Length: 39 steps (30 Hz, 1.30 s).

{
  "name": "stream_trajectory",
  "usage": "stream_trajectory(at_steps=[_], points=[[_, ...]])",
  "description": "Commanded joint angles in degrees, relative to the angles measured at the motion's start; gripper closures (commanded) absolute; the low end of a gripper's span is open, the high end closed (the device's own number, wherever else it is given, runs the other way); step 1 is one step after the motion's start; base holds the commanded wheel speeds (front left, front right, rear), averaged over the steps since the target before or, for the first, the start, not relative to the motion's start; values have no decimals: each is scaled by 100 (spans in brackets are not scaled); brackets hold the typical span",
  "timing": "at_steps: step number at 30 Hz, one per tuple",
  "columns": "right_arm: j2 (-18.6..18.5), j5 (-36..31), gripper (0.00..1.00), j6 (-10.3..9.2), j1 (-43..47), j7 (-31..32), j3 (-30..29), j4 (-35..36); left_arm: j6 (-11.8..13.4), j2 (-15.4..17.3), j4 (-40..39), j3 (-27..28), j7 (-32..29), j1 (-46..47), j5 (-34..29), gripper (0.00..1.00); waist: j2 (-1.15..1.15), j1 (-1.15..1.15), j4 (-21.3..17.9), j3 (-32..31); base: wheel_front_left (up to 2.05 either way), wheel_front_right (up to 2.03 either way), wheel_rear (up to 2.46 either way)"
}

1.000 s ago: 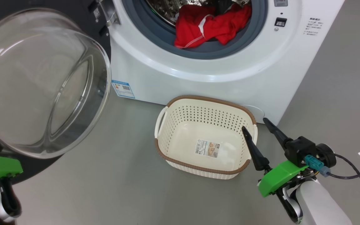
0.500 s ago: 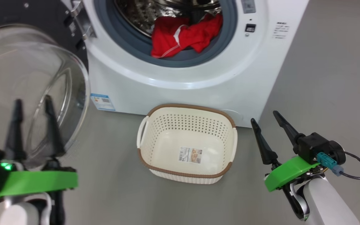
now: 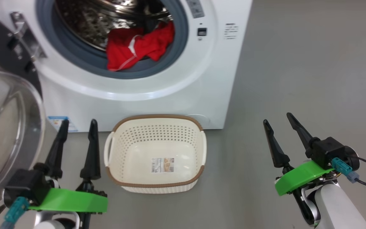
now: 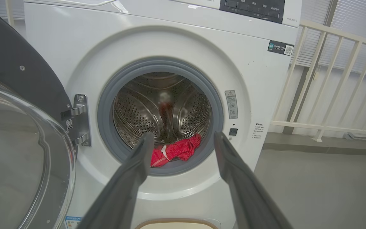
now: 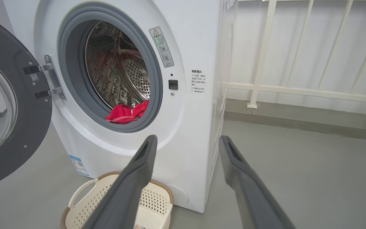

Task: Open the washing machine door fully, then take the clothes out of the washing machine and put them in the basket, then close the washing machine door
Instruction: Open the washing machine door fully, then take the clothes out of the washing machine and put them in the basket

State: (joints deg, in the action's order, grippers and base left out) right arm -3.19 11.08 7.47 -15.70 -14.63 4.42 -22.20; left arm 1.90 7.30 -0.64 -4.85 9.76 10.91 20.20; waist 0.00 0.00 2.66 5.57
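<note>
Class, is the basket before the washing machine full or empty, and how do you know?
Empty. The basket shows a bare floor with a paper label; the clothes lie in the washing machine.

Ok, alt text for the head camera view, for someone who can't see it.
A white washing machine stands with its door swung open to the left and red clothes lying in its mouth. A cream basket sits on the floor before it, holding only a paper label. The left gripper and right gripper flank the basket, fingers spread, empty.
</note>
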Motion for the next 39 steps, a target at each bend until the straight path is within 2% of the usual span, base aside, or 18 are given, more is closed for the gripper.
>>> stream_trajectory(at_steps=[1,9,16,28,39], points=[[31,20,0,2,-15,-37,101,180,-49,109,-91,167,53,34,-88,0,0,0,-326,-20,0,0,0],[31,-16,0,2,159,-37,63,507,21,157,179,236,228,-200,-119,0,0,0,-832,-82,0,0,0],[31,-101,0,2,443,-37,-55,788,-41,234,407,395,411,-442,-63,0,0,0,-1105,-233,0,0,0],[-93,-164,0,2,932,-37,39,1199,-100,291,741,443,490,-929,-87,0,0,0,-1204,-460,0,0,0],[-109,-169,0,2,1170,-37,-68,1329,-55,331,684,532,512,-1101,-135,0,0,0,-1163,-504,0,0,0]])
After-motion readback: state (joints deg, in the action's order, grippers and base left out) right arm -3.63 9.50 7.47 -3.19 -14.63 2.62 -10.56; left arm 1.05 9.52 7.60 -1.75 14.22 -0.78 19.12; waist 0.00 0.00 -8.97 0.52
